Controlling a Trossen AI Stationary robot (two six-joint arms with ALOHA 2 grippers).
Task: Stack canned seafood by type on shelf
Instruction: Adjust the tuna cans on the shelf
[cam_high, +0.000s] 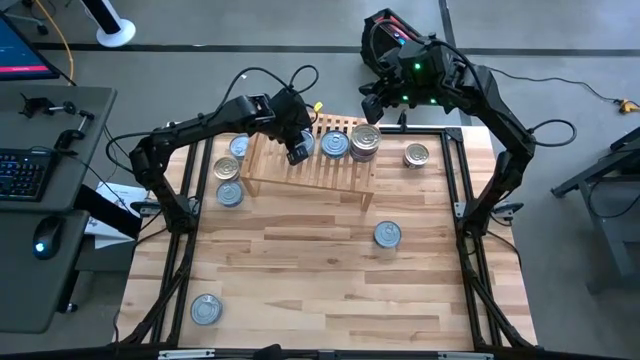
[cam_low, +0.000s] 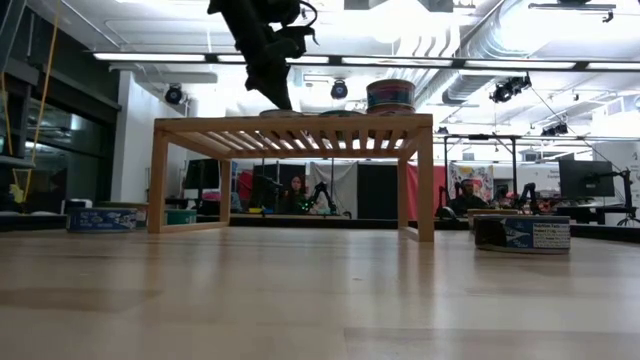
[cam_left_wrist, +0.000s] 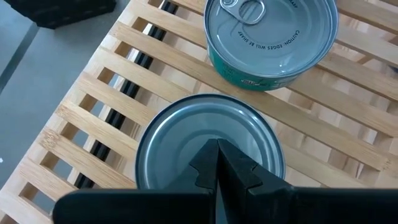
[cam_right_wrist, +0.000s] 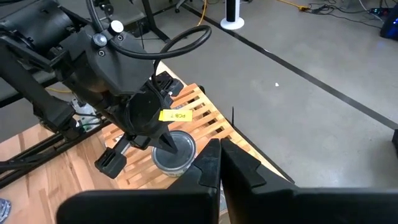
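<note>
The light-wood shelf (cam_high: 300, 170) stands at the far middle of the table. On its slatted top sit a silvery can (cam_left_wrist: 208, 146), a teal-sided can (cam_left_wrist: 270, 40) and a two-can stack (cam_high: 365, 141). My left gripper (cam_left_wrist: 217, 163) is shut, slanting down over the silvery can's lid (cam_right_wrist: 176, 149); in the low view its tip (cam_low: 283, 100) stops just above the shelf top. My right gripper (cam_right_wrist: 219, 163) is shut and raised past the table's far edge (cam_high: 372, 98), holding nothing. My left gripper's shut fingertips (cam_left_wrist: 211, 155) stand over the middle of the silvery can's lid (cam_left_wrist: 186, 134), slanting down from the table's left. Whether they touch the lid I cannot tell. The can rests flat on the shelf slats.
Loose cans lie on the table: three left of the shelf (cam_high: 229, 170), one to its right (cam_high: 416, 155), one mid-right (cam_high: 387, 234), one near left (cam_high: 205, 308). Black frame rails (cam_high: 462, 200) run along both table sides.
</note>
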